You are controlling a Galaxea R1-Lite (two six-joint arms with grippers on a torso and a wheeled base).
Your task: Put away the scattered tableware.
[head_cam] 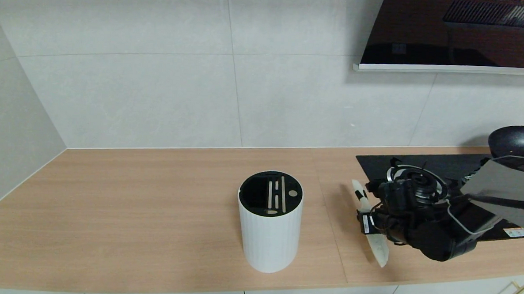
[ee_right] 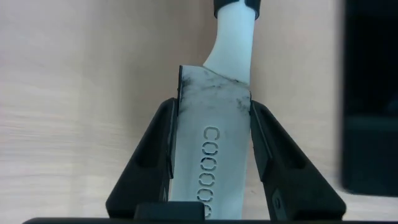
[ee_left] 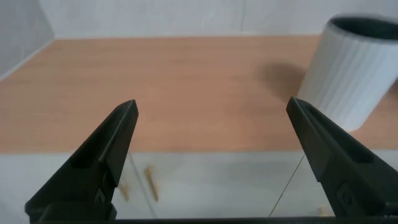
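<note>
A white ribbed utensil holder with a black slotted top stands upright on the wooden counter. To its right my right gripper is shut on a white knife, with the tip toward the counter's front edge and the handle toward the wall. Up close, the two fingers of the right gripper press on both sides of the marbled blade. Whether the knife rests on the counter I cannot tell. My left gripper hangs open in front of the counter, with the holder ahead to one side.
A black cooktop with a gas burner lies just behind the right gripper. A dark pan sits at the far right, under a range hood. The tiled wall closes off the back and the left. Cabinet fronts with brass handles lie below the counter.
</note>
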